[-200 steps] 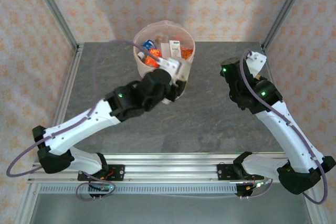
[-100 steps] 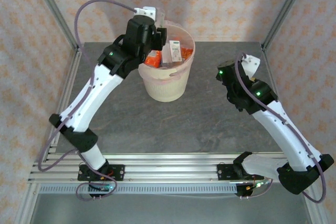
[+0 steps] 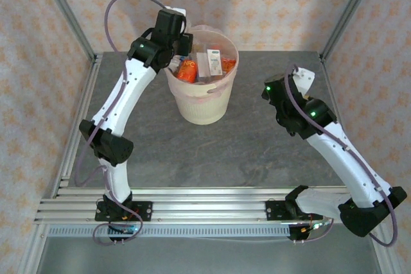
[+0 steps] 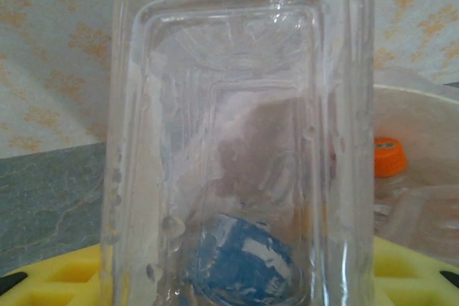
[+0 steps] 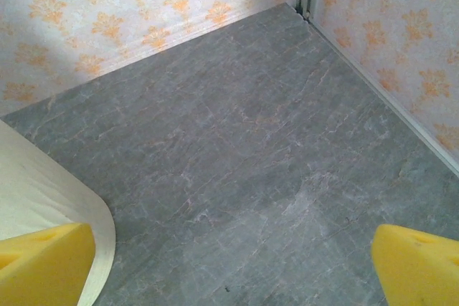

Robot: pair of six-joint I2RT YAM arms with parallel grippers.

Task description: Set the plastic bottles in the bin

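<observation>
Left arm [image 3: 122,104] higher, bottle [image 4: 237,141] over bin [image 3: 202,107]

Cream bin [image 3: 200,104]; clear bottle [image 4: 237,141], blue patch; grey veined table [image 5: 251,141]; orange-floral wallpaper [image 5: 107,12].

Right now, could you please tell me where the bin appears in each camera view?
Top external: the bin stands centre-back on the grey table.
Left wrist: the bin's rim curves along the right edge, behind the clear bottle.
Right wrist: the bin's cream wall sits in the lower-left corner.
Shared landmark: the grey table, backed by the patterned wallpaper.
</observation>
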